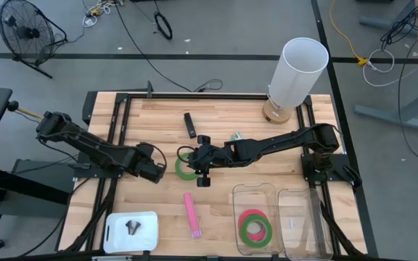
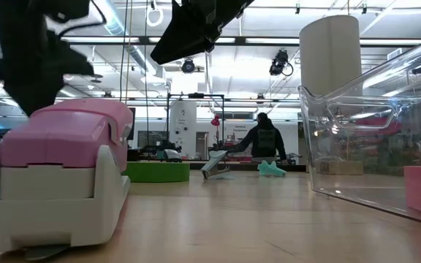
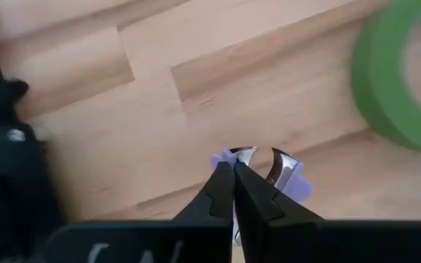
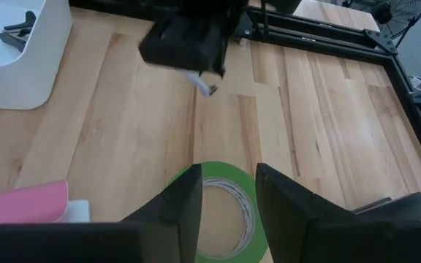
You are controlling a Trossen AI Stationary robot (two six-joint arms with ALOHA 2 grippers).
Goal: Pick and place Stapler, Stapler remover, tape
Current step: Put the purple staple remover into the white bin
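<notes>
Green tape roll (image 1: 186,166) lies flat on the wooden table (image 1: 223,116), mid-board. Right gripper (image 4: 224,197) is above it, fingers apart. Left gripper (image 3: 234,183), beside the roll, is clamped on a staple remover (image 3: 283,172). Pink stapler (image 1: 192,214) lies nearer the front edge; beyond the table, a person in a lit workshop.

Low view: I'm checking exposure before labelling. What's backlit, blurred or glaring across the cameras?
Low view: ceiling lights glare, both arms read as silhouettes, the near pink stapler is soft. Left wrist view: the green tape is blurred, the shut left claw sharper. High view: evenly lit, the clear bin faintly reflective.
</notes>
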